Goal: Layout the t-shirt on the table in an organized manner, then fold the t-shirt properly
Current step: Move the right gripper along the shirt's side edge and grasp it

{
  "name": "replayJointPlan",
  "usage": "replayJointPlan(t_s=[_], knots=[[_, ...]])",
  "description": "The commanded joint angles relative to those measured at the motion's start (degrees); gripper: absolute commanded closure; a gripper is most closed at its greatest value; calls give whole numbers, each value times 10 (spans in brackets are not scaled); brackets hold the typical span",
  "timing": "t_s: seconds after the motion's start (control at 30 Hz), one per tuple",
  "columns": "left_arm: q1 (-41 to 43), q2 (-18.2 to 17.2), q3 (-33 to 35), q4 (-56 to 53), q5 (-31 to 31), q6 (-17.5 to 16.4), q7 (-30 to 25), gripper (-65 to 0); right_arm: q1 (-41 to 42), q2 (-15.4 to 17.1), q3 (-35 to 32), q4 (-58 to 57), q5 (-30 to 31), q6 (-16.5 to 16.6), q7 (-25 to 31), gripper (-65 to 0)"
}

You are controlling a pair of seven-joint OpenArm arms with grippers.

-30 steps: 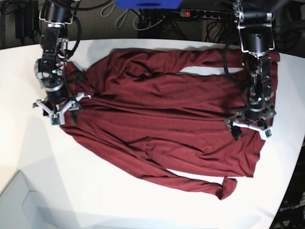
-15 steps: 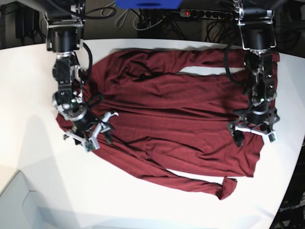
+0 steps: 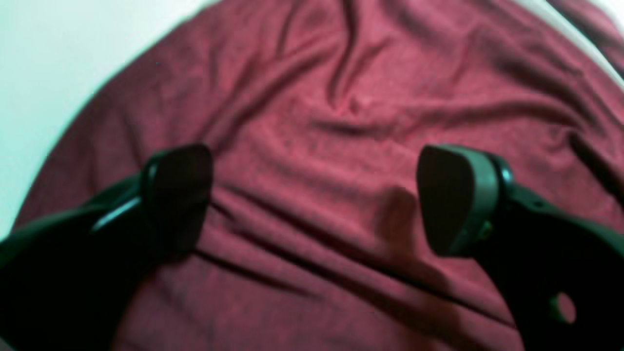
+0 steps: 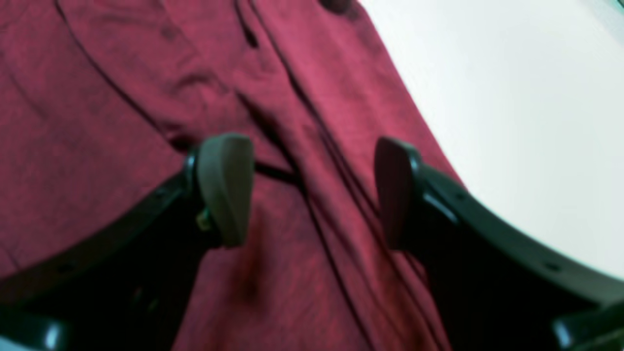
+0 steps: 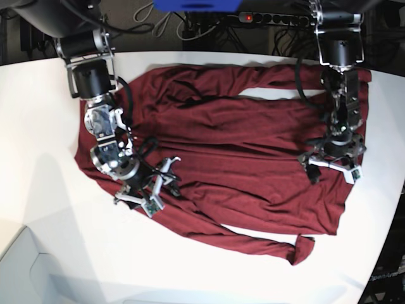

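The dark maroon t-shirt (image 5: pixel 234 145) lies spread on the white table (image 5: pixel 38 126), wrinkled, one long sleeve along the back and the other trailing to the front right (image 5: pixel 297 248). My left gripper (image 5: pixel 333 170) hovers open over the shirt's right side. In the left wrist view its jaws (image 3: pixel 312 200) stand wide apart above creased cloth (image 3: pixel 351 112), holding nothing. My right gripper (image 5: pixel 155 187) is open over the shirt's lower left part. In the right wrist view (image 4: pixel 312 190) it straddles a folded ridge of fabric (image 4: pixel 312 97) near the shirt's edge, gripping nothing.
A power strip (image 5: pixel 266 18) with a red light, cables and a blue object (image 5: pixel 196 5) sit behind the table's far edge. The table's curved edge (image 5: pixel 19 247) runs across the lower left corner. Bare white tabletop (image 4: pixel 512 97) lies beside the cloth edge.
My right arm has swung from the shirt's left edge down and rightward onto the lower left of the shirt, its jaws widening. The left gripper has hardly shifted.
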Motion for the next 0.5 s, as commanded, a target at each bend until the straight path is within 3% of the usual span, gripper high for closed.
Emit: replayJointPlan(t_s=[0.0,0.23,0.47], knots=[[-13,-7,0,-2,-4,1,1,-650,23,1,1,-5,6,-1,14,-394],[-11,-7,0,-27,0,1,0,-650,67,-6,1,-85,6,-1,33,-377],[-10,-7,-1,-27,0,1,0,-650,68,-6,1,-128,6,-1,123,-182]])
